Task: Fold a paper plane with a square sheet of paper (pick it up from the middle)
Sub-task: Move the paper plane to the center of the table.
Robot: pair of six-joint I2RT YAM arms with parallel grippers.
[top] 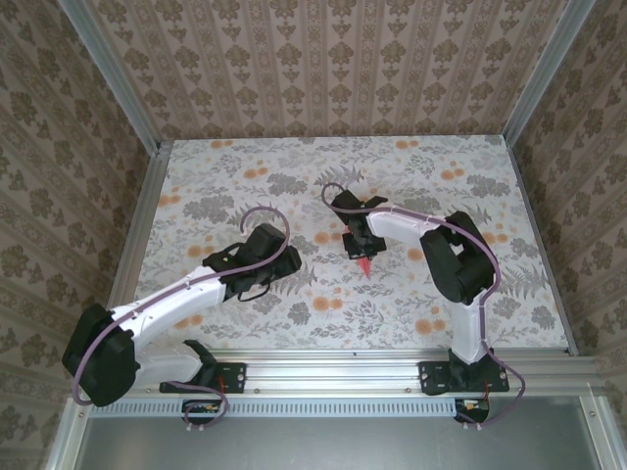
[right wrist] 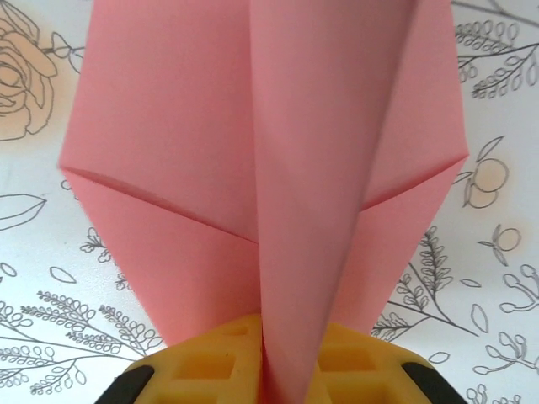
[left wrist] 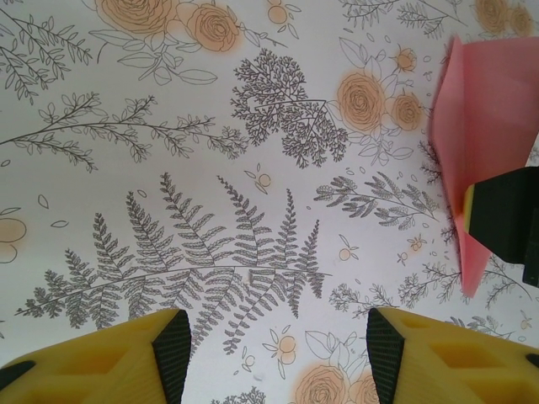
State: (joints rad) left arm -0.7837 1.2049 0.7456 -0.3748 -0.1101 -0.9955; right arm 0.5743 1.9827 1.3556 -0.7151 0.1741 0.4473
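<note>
Right wrist view: the right gripper (right wrist: 282,370) pinches the folded salmon-pink paper plane (right wrist: 286,168); the left gripper (left wrist: 278,353) holds its jaws apart.

top: overhead, facing down | wrists: close above table (left wrist: 168,168) — all sharing the paper plane (right wrist: 278,168)

I am counting one paper plane (right wrist: 168,151); two arms, the left arm (top: 167,304) and the right arm (top: 411,227); two grippers, the left gripper (left wrist: 269,345) and the right gripper (right wrist: 278,374); one table (top: 225,166).

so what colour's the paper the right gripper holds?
Plain salmon pink; paper plane shows best in right wrist view.
</note>
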